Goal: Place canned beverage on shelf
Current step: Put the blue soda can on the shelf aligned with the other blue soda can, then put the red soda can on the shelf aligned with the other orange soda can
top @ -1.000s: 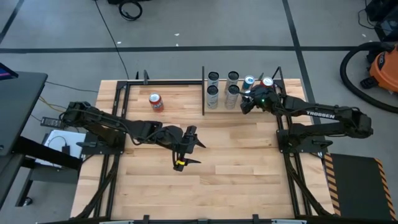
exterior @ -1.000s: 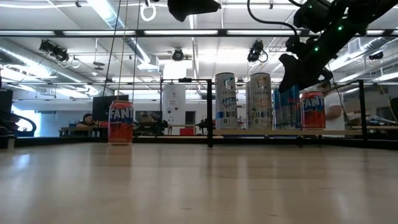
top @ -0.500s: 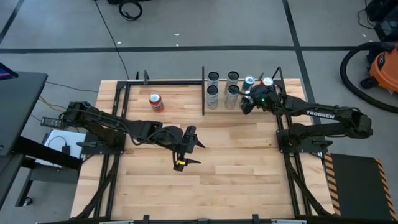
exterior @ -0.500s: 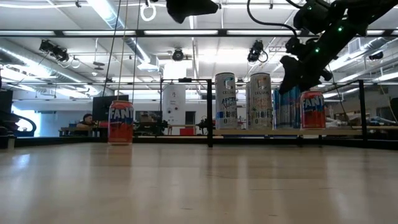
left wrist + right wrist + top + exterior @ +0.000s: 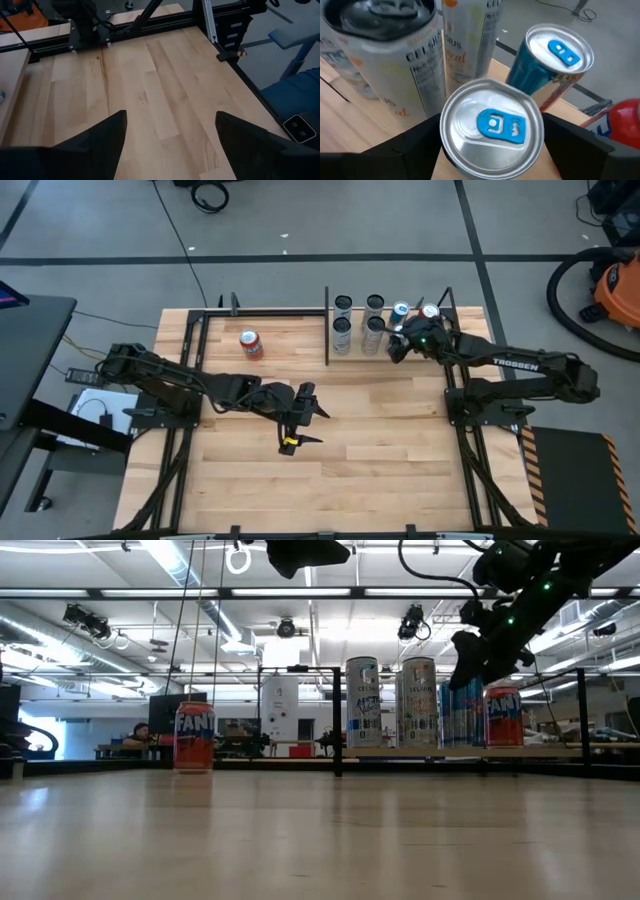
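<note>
The shelf point(image 5: 388, 350) is a pale wood panel edged with thin black rods, at the table's far right corner. On it stand upright cans: four tall white ones point(image 5: 342, 336), two blue ones with blue tabs point(image 5: 490, 137), and a red one point(image 5: 503, 717). Another red can point(image 5: 251, 344) stands upright on the tabletop, well left of the shelf.
</note>
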